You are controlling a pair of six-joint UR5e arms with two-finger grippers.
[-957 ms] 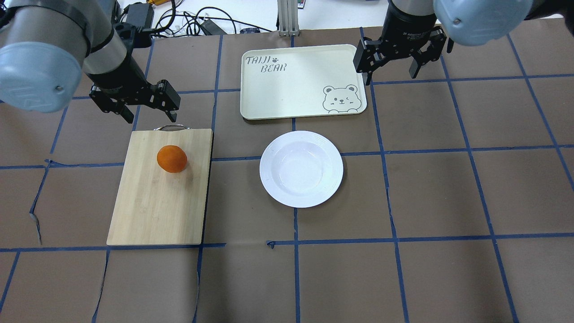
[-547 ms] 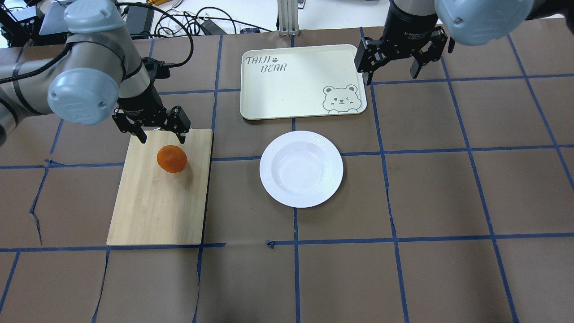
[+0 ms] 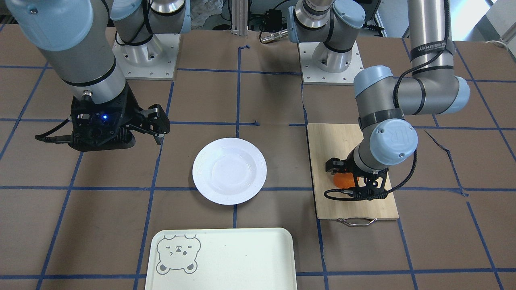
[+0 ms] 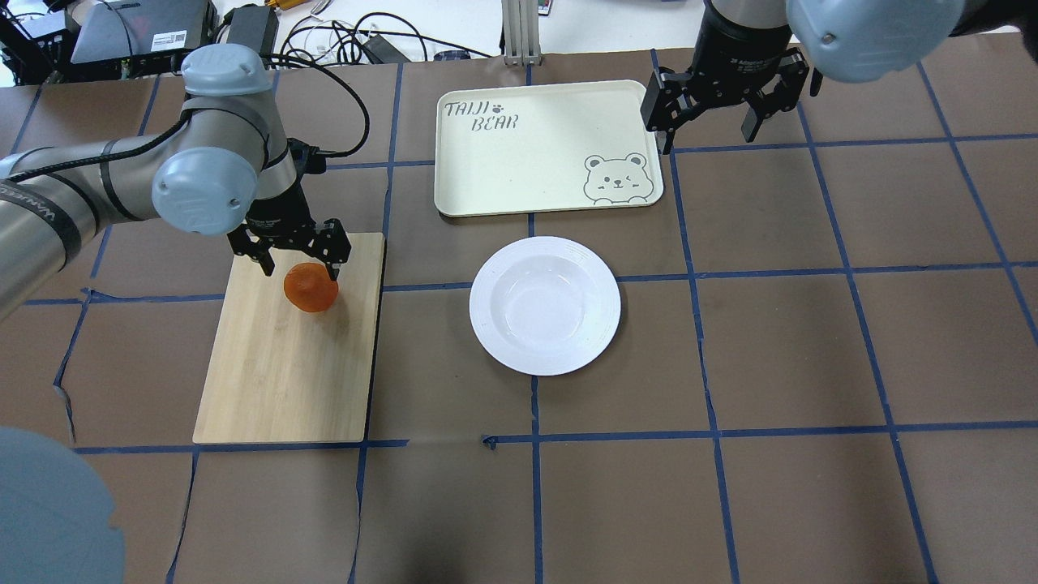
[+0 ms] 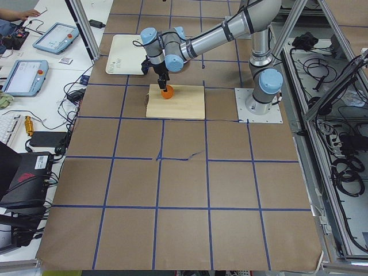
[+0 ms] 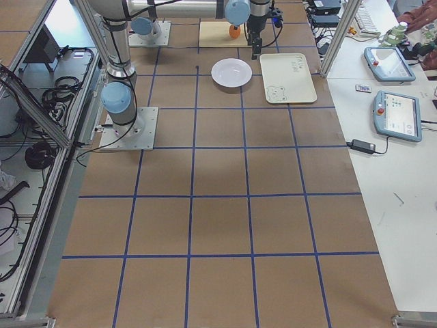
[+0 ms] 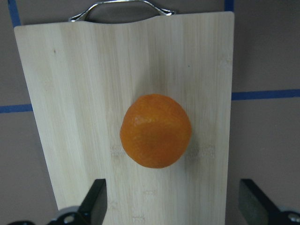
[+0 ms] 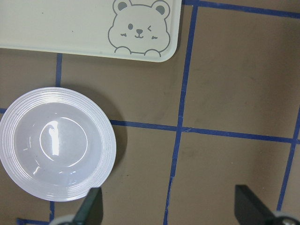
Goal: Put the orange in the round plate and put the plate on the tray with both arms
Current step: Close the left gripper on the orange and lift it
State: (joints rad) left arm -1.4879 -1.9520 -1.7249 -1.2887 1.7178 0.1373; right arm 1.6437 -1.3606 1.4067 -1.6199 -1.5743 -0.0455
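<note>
The orange [image 4: 310, 289] lies on a bamboo cutting board [image 4: 280, 373] at the left. My left gripper [image 4: 298, 268] hangs open right over it, one finger on each side, and neither touches the fruit. In the left wrist view the orange [image 7: 155, 131] sits just ahead of the two spread fingertips [image 7: 96, 201]. The white round plate [image 4: 604, 305] stands bare at the table's middle. Behind it lies the cream tray [image 4: 535, 162] with its bear face. My right gripper [image 4: 705, 130] hovers open by the tray's right edge, holding nothing.
The cutting board's metal handle [image 7: 123, 6] points to the far side. Cables and boxes [image 4: 340, 40] line the far table edge. Tablets [image 6: 396, 113] lie on a side bench, where a person's hand [image 6: 410, 14] shows.
My left arm has swung in and come down, bringing its open gripper from behind the cutting board to right over the orange. The right arm, plate and tray have not moved.
</note>
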